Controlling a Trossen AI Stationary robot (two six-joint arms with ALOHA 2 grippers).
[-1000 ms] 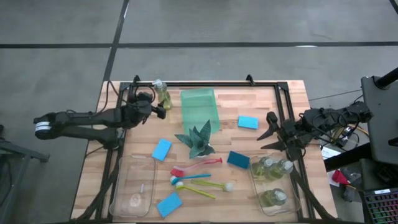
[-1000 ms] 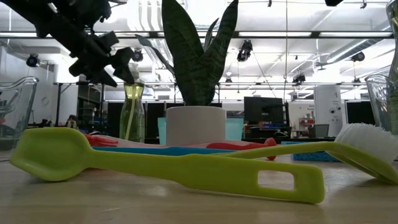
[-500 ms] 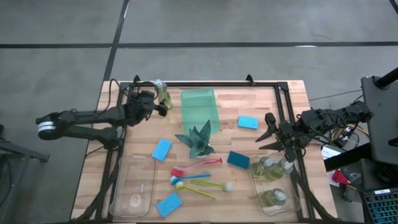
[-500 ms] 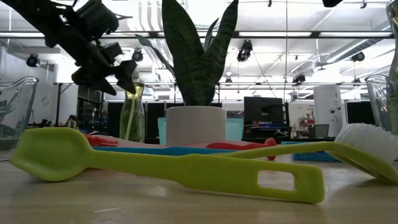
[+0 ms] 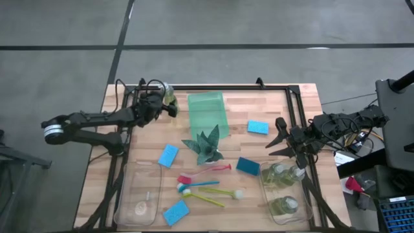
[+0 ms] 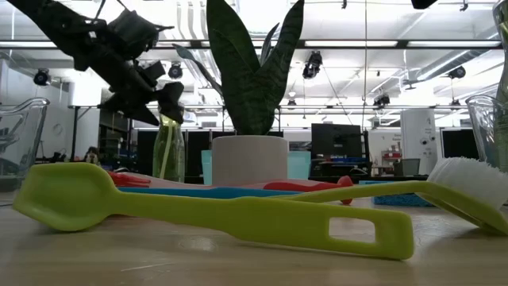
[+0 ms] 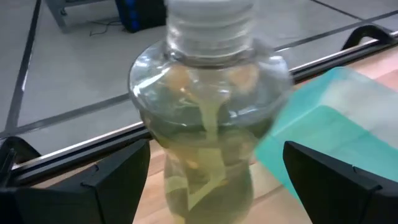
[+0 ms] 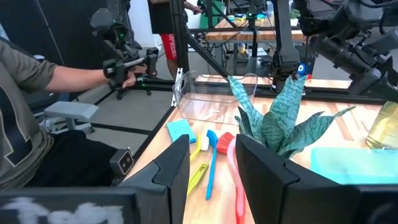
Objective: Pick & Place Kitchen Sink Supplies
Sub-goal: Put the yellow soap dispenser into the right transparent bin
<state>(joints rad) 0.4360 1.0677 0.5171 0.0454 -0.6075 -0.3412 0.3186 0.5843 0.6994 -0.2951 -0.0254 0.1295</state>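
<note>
our left pincer (image 5: 163, 102) has slid forward over the last second and now brackets the lone soap bottle (image 7: 208, 118) at the table's far edge. its jaws are spread wide, one dark finger (image 7: 93, 186) on each side of the bottle, neither clearly touching yet. the green tray (image 5: 207, 114) sits just beyond the bottle on the pincer's right.

so we judge the approach done; closing on the bottle comes next.

our right pincer (image 5: 282, 138) has narrowed a little and holds nothing, waiting above the bin (image 5: 309, 213) with the other bottles (image 5: 283, 173). sponges (image 5: 168, 155) and brushes (image 5: 204, 184) lie near the plant (image 5: 207, 144), untouched, between our two pincers.
</note>
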